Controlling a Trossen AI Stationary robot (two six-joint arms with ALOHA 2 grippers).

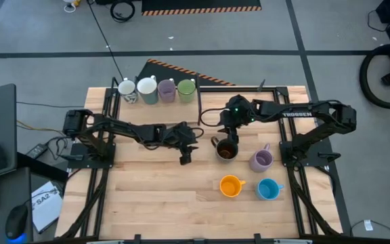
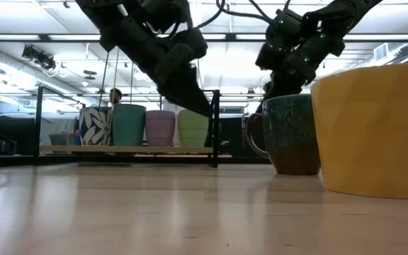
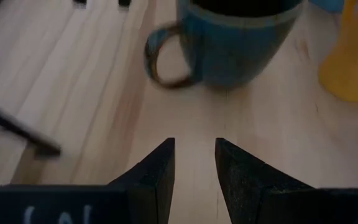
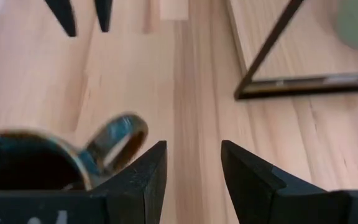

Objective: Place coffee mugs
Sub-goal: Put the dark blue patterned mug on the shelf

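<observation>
A dark brown mug with a teal outside (image 1: 226,150) stands upright on the table's middle, its handle (image 3: 163,59) toward the left arm. My left gripper (image 3: 194,152) hovers open just left of it, slanting down, with nothing between its fingers. My right gripper (image 4: 193,155) hangs open over the mug's far side, with bare table between its fingers. The handle (image 4: 120,137) shows beside one finger, and I cannot tell whether they touch. A lilac mug (image 1: 261,160), an orange mug (image 1: 231,186) and a blue mug (image 1: 268,189) stand upright toward the near right.
A low black-framed wooden shelf (image 2: 133,149) stands at the table's far edge. It bears several upright mugs: a patterned white one (image 1: 126,88), a pale one (image 1: 147,88), a lilac one (image 1: 166,89) and a green one (image 1: 186,89). Bare wood lies near left.
</observation>
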